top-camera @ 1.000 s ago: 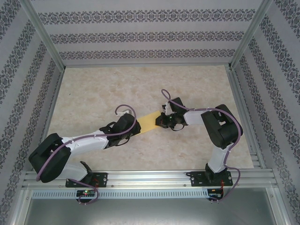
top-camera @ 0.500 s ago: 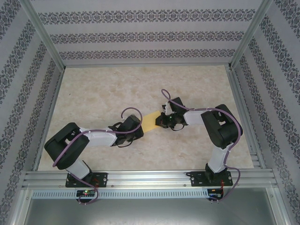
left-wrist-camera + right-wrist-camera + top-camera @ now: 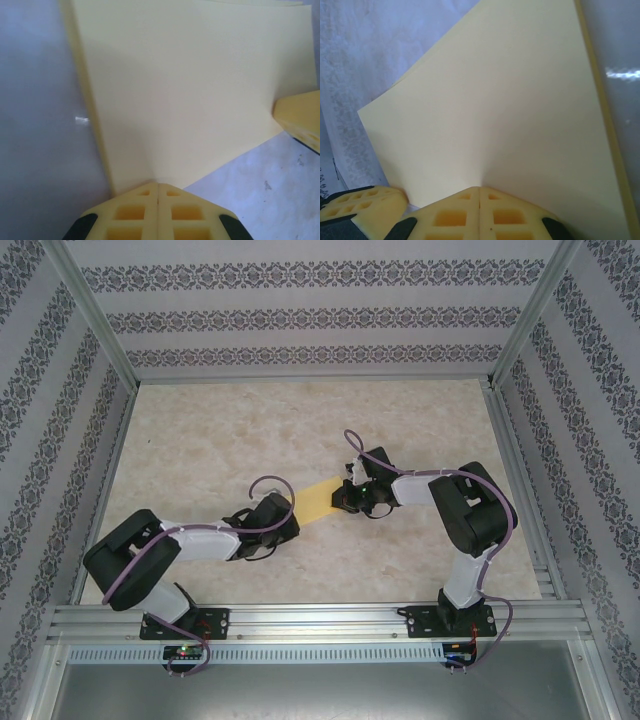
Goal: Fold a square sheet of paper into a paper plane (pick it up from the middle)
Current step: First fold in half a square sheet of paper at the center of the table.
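Observation:
The square sheet of paper is pale yellow and folded, and it spans the gap between my two grippers near the table's middle. My left gripper is shut on its near-left end. In the left wrist view the jaws meet on a corner of the paper, which fans out above them. My right gripper is shut on the far-right end. In the right wrist view its jaws pinch the paper in the same way. Layered edges show along one side of the sheet.
The beige mottled tabletop stretches behind and to the left of the arms. Patterned walls and aluminium posts enclose it, with a rail at the near edge. One right finger shows in the left wrist view, and the left fingers show in the right wrist view.
The left arm's elbow rose and swung inward, then dropped back a little. Its wrist shifted slightly toward the near edge, still on the paper. The right arm has not moved.

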